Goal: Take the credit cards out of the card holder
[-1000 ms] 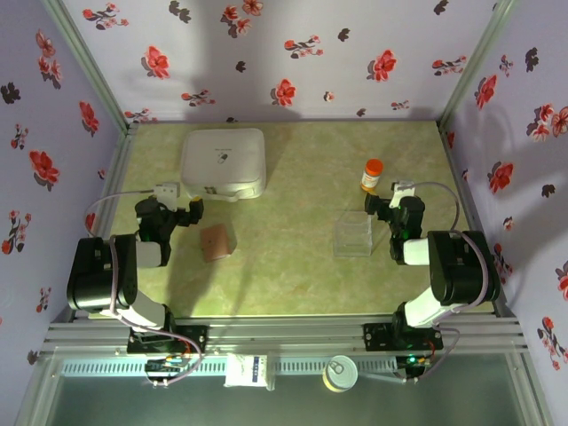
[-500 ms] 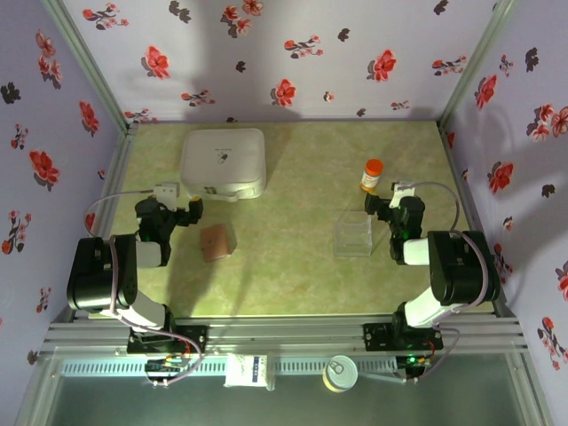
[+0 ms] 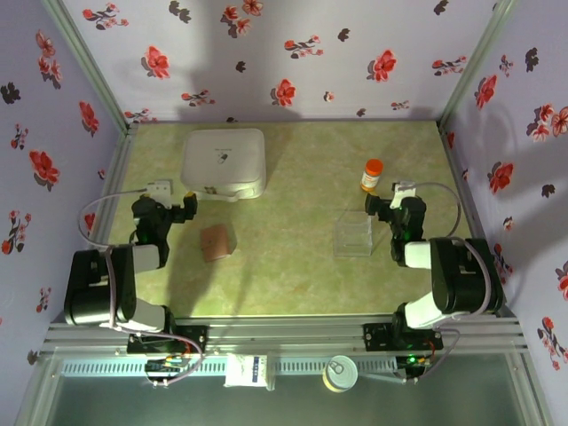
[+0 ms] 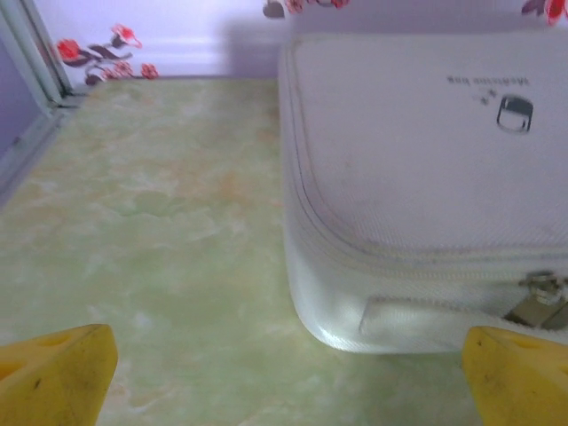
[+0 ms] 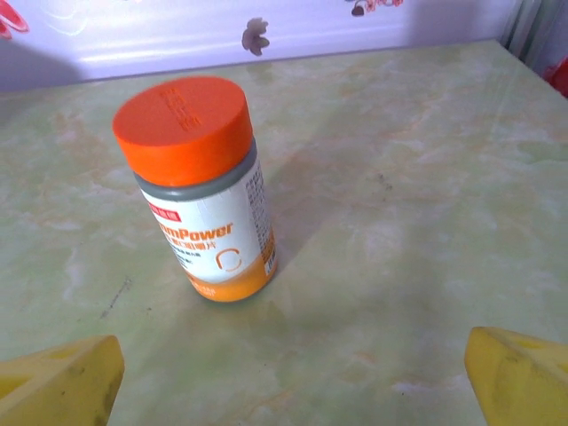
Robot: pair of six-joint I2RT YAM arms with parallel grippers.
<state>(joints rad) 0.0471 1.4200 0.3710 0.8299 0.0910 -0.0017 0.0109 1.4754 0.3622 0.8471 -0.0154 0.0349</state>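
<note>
Card holder (image 3: 216,241): small reddish-brown square, looks folded shut, lying on left half of tabletop (image 3: 293,275), midway between near and far edges. Left claw (image 3: 166,211) near left edge, fingers wide apart, gripping nothing. Right claw (image 3: 395,211) near right edge, likewise apart.

The orange-capped bottle (image 5: 202,209) is labelled "…mPower".

How Many Things

One brown card holder (image 3: 216,241), one white box (image 3: 224,162), one clear box (image 3: 353,236) and one bottle (image 3: 371,175) with an orange lid sit here. The left arm (image 3: 99,282) and the right arm (image 3: 457,277) make two.
</note>
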